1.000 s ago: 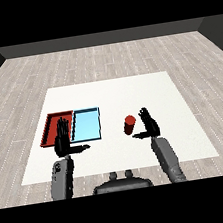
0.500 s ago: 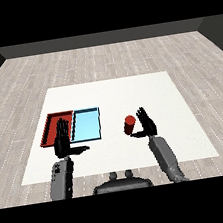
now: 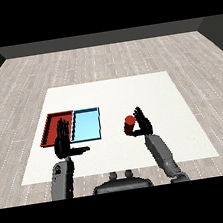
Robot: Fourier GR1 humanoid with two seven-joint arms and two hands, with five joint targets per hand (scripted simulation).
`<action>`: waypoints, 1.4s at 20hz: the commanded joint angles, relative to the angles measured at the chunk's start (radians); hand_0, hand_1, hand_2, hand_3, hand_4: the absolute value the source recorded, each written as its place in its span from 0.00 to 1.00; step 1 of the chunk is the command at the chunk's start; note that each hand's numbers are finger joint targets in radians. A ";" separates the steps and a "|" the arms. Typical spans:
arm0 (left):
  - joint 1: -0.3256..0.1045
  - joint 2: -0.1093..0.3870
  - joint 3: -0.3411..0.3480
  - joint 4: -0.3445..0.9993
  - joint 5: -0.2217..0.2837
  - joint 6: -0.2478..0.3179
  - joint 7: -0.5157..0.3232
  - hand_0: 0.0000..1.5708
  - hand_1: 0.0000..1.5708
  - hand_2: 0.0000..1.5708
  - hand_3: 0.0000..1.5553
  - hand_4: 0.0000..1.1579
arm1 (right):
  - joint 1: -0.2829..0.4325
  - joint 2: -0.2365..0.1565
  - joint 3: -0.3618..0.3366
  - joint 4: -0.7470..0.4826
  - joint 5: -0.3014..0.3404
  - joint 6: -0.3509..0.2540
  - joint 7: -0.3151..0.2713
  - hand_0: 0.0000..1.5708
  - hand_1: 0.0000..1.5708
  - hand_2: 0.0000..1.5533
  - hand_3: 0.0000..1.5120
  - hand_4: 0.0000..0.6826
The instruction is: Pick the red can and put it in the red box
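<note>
Nearby, red tray point(image 3: 49, 128) and light blue tray point(image 3: 86, 125) sit touching.

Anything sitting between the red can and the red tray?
Yes. In the head view the light blue tray lies between the red can and the red tray, beside the red one; bare white table separates it from the can.

A table point(image 3: 106, 94) fills the middle of the frame. Two trays lie side by side on it, left of centre and touching: the red tray point(image 3: 49, 127) to the left, the light blue tray point(image 3: 87, 125) to the right. The left hand point(image 3: 64, 145) sits at the lower edge of the red tray. Right of centre, well apart from the trays, stands the red can point(image 3: 130, 124), with the right hand point(image 3: 144, 124) just beside it on its right.
</note>
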 commanded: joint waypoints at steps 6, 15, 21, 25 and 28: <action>-0.026 -0.012 -0.004 0.005 -0.003 0.017 0.003 0.00 0.00 0.00 0.00 0.00 | 0.017 -0.016 0.008 -0.030 -0.018 -0.020 0.058 0.00 0.00 0.00 0.00 0.00; 0.008 0.028 0.043 0.070 0.027 -0.052 -0.069 0.00 0.00 0.00 0.00 0.00 | -0.101 -0.002 -0.022 0.142 -0.019 -0.010 -0.008 0.00 0.00 0.00 0.00 0.00; -0.005 0.036 0.047 0.036 0.038 -0.048 -0.014 0.00 0.00 0.00 0.00 0.00 | -0.054 0.005 0.070 -0.016 -0.048 -0.084 0.074 0.00 0.00 0.00 0.00 0.00; -0.002 0.010 0.020 0.036 0.020 -0.035 -0.034 0.00 0.00 0.00 0.00 0.00 | -0.167 0.003 0.036 0.099 -0.041 -0.100 0.076 0.00 0.00 0.00 0.00 0.00; -0.030 0.029 0.044 0.031 0.054 -0.048 -0.001 0.00 0.00 0.00 0.00 0.00 | -0.135 0.005 0.076 0.056 -0.053 -0.116 0.088 0.00 0.00 0.00 0.00 0.00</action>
